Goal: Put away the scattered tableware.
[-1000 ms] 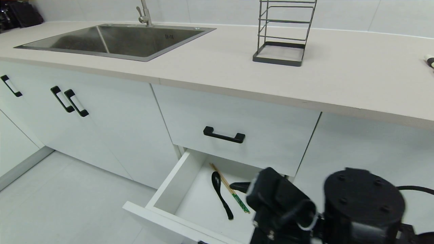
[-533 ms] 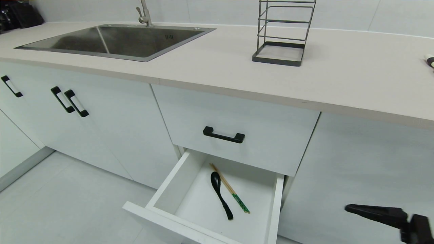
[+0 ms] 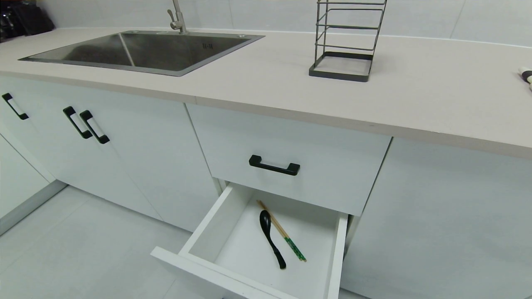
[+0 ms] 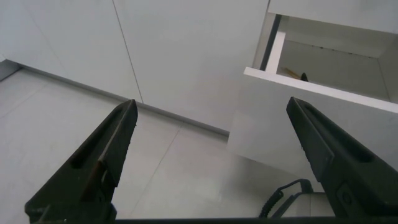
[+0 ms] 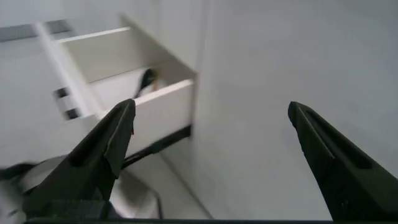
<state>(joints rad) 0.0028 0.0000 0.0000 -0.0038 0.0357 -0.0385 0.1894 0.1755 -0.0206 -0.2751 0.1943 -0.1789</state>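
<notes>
Both jaws are standing wide with nothing between them: the left gripper is hanging low over the floor, facing the front panel of the open drawer, and the right gripper is facing the drawer's outer corner and the plain cabinet panel beside it. I am judging a knock to be the main risk: an arm catching the protruding front off-centre, or shoving it shut hard, may be sending the contents sliding against the back wall. The spoon and chopsticks are lying side by side inside the drawer, at 6 o'clock in the head view, long axes running 11 to 5 o'clock, the spoon's bowl pointing to 11, the chopsticks' green ends to 5
</notes>
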